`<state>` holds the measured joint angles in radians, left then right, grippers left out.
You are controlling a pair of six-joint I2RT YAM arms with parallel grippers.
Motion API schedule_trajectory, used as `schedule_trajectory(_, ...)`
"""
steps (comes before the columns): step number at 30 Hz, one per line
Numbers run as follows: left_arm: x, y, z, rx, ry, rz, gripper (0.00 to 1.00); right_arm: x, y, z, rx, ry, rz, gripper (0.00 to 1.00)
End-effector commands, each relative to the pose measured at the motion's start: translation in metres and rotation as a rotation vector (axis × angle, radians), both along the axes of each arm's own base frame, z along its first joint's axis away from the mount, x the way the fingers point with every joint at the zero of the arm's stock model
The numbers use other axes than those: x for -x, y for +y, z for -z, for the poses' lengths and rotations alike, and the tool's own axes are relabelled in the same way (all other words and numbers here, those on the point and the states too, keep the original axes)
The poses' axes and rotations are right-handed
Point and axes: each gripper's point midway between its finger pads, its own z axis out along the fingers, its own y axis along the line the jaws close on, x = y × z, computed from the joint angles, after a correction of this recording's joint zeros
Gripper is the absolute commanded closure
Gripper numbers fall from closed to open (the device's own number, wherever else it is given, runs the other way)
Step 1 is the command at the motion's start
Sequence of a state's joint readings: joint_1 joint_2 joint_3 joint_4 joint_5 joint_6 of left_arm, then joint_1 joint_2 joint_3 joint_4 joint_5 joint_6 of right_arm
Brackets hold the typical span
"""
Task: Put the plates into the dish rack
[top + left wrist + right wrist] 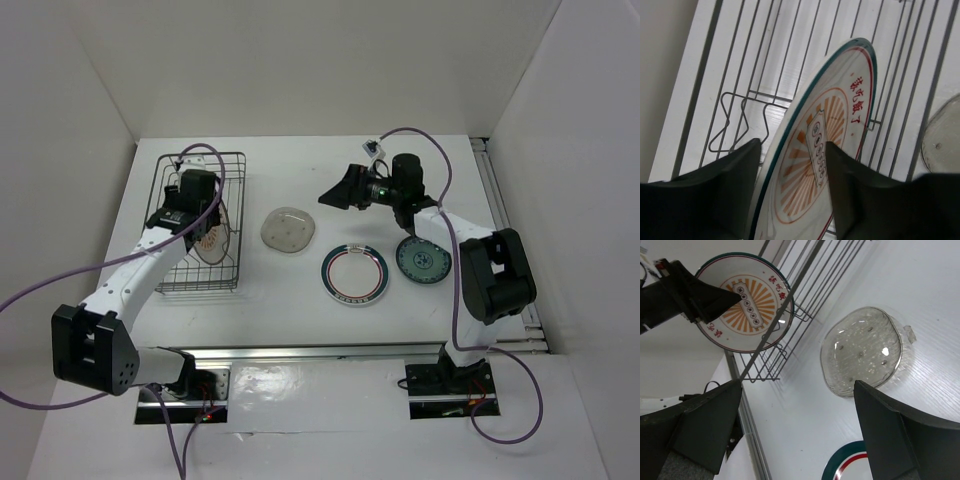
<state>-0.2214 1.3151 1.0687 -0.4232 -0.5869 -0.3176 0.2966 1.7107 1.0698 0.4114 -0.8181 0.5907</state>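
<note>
My left gripper is opening around the cream plate with the orange sunburst centre, which stands on edge, tilted, inside the dark wire dish rack. In the left wrist view the plate stands between my fingers over the rack's tines. My right gripper is open and empty above the table. The translucent grey plate, the white plate with the teal-and-red ring and the teal-patterned plate lie flat on the table. The right wrist view shows the grey plate and the sunburst plate.
White walls close the table at the back and both sides. The rack stands at the left, near the wall. A metal rail runs along the near edge by the arm bases. Purple cables hang from both arms.
</note>
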Motion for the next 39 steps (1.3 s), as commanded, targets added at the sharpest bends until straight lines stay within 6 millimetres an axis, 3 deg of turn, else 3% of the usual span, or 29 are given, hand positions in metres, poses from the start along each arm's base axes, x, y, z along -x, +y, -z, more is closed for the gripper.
schedule_trajectory(1,-0.012,-0.012,-0.015,0.055,-0.054,0.041,0.29,0.001,-0.011,-0.013,0.045,-0.058,0.053,0.00)
schedule_trajectory(8,-0.008,-0.021,-0.029,0.101,-0.099,0.086,0.06,-0.007,-0.037,-0.009,0.179,-0.029,0.224,0.00)
schedule_trajectory(10,-0.007,-0.021,-0.034,0.104,-0.115,0.087,0.06,-0.007,-0.048,-0.006,0.222,-0.009,0.281,0.00)
schedule_trajectory(12,-0.003,-0.020,-0.046,0.110,-0.149,0.088,0.05,0.000,-0.060,0.011,0.269,0.055,0.343,0.00)
schedule_trajectory(13,-0.001,-0.019,-0.051,0.112,-0.164,0.089,0.05,0.011,-0.058,0.003,0.252,0.048,0.337,0.00)
schedule_trajectory(14,0.001,-0.019,-0.056,0.115,-0.180,0.090,0.00,0.030,-0.061,0.029,0.265,0.125,0.347,0.00)
schedule_trajectory(15,0.006,-0.018,-0.070,0.123,-0.222,0.091,0.00,0.036,-0.062,0.031,0.261,0.112,0.380,0.00)
schedule_trajectory(16,0.010,-0.017,-0.078,0.127,-0.247,0.092,0.00,0.054,-0.056,0.019,0.241,0.070,0.378,0.00)
schedule_trajectory(17,0.013,-0.023,-0.086,0.169,-0.274,0.110,0.00,0.071,-0.060,0.041,0.270,0.104,0.393,0.00)
schedule_trajectory(20,0.029,-0.039,-0.117,0.252,-0.405,0.220,0.00,0.102,-0.068,0.037,0.313,0.096,0.467,0.00)
schedule_trajectory(21,0.034,-0.053,-0.123,0.287,-0.428,0.300,0.00,0.114,-0.071,0.046,0.327,0.121,0.474,0.00)
schedule_trajectory(23,0.043,-0.059,-0.141,0.314,-0.491,0.352,0.00,0.141,-0.076,0.039,0.295,0.137,0.519,0.00)
schedule_trajectory(24,0.044,-0.063,-0.141,0.323,-0.488,0.371,0.00,0.154,-0.082,0.055,0.304,0.169,0.537,0.00)
schedule_trajectory(25,0.044,-0.064,-0.141,0.327,-0.487,0.379,0.00,0.166,-0.088,0.044,0.255,0.141,0.565,0.00)
schedule_trajectory(27,0.044,-0.068,-0.141,0.328,-0.470,0.402,0.00,0.181,-0.101,0.058,0.217,0.202,0.632,0.00)
schedule_trajectory(28,0.042,-0.069,-0.138,0.328,-0.459,0.401,0.00,0.186,-0.112,0.064,0.225,0.214,0.678,0.00)
schedule_trajectory(29,0.043,-0.069,-0.141,0.328,-0.461,0.401,0.00,0.190,-0.120,0.055,0.173,0.201,0.711,0.00)
schedule_trajectory(32,0.039,-0.069,-0.136,0.327,-0.433,0.397,0.00,0.198,-0.139,0.073,0.191,0.263,0.800,0.00)
schedule_trajectory(39,0.044,-0.074,-0.142,0.342,-0.450,0.429,0.00,0.198,-0.142,0.127,0.282,0.397,0.867,0.03)
